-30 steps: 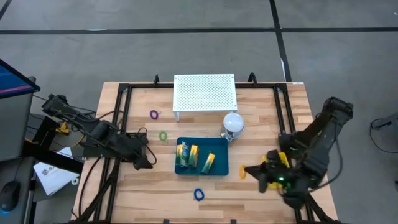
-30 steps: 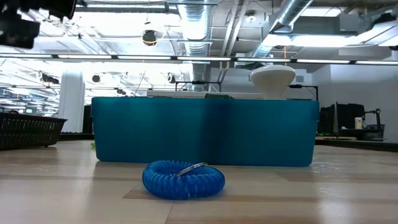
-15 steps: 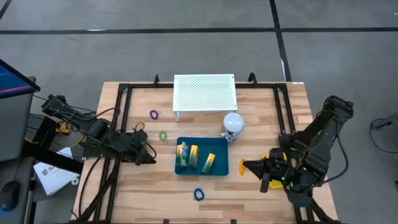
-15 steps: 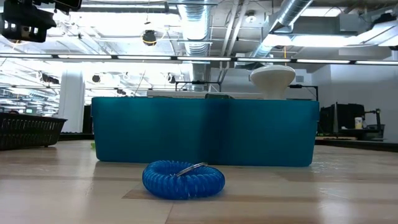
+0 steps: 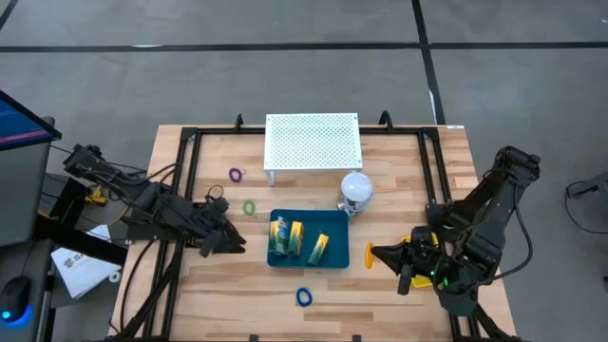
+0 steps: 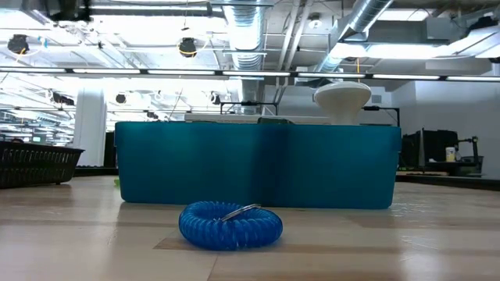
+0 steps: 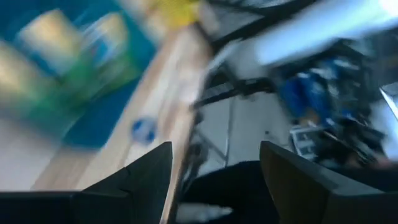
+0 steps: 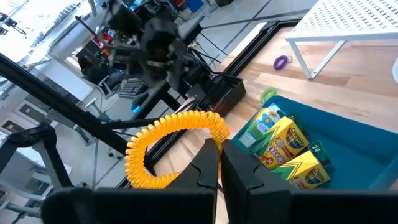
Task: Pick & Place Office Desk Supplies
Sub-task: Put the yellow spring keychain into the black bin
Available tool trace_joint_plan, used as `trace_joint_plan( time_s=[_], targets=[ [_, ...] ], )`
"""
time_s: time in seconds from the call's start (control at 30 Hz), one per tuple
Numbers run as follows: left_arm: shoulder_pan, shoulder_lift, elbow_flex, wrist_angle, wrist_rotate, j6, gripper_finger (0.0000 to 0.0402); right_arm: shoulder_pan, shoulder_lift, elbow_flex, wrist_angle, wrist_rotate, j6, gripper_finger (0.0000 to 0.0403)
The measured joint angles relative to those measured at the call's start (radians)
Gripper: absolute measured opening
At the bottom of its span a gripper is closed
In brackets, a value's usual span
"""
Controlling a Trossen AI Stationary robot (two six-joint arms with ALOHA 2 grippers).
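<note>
My right gripper (image 8: 219, 163) is shut on an orange coiled loop (image 8: 174, 146) and hangs right of the blue tray (image 5: 332, 261). The tray holds yellow-green crayon boxes (image 8: 283, 146) and packets (image 5: 318, 249). My left gripper (image 5: 235, 245) is open, just left of the tray, touching nothing. The blue loop (image 6: 230, 225) lies flat on the table near the tray's near side. Farther left lie the green loop (image 5: 249, 206) and the purple loop (image 5: 235, 175). My right gripper pinches the orange loop's coil (image 8: 214, 134) between its two fingers. The fingers come at it roughly level from the table's right. The loop stands out beyond the fingertips, lifted clear of the table (image 5: 370, 258).
A white perforated board (image 5: 313, 141) stands at the table's far side, with a white ball-shaped object (image 5: 356, 188) between it and the tray. Black frame rails (image 5: 185, 180) run along the table's left and right sides.
My left gripper has moved a little toward the table's right, closer to the tray, and its arm has mostly left the low view. My right gripper, holding the orange loop, has shifted slightly toward the far edge.
</note>
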Motion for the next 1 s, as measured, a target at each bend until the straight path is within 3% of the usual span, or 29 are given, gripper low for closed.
trace_joint_plan(
  time_s=[0.17, 0.33, 0.5, 0.67, 1.0],
  targets=[
    [0.065, 0.146, 0.001, 0.241, -0.002, 0.371, 0.0237, 0.000, 0.000, 0.000, 0.011, 0.000, 0.001, 0.0000],
    [0.201, 0.341, 0.001, 0.472, 0.020, 0.615, 0.0237, -0.003, -0.001, 0.000, 0.037, 0.014, 0.000, 0.0000],
    [0.338, 0.558, 0.075, 0.703, 0.126, 0.680, 0.0237, -0.022, -0.001, 0.000, 0.057, 0.022, -0.007, 0.0000],
    [0.387, 0.747, 0.279, 0.711, 0.263, 0.766, 0.0237, -0.056, -0.008, 0.000, 0.133, 0.026, -0.121, 0.0000],
    [0.410, 0.910, 0.541, 0.712, 0.339, 0.821, 0.0229, -0.087, -0.047, -0.001, 0.160, 0.033, -0.239, 0.0000]
  ],
)
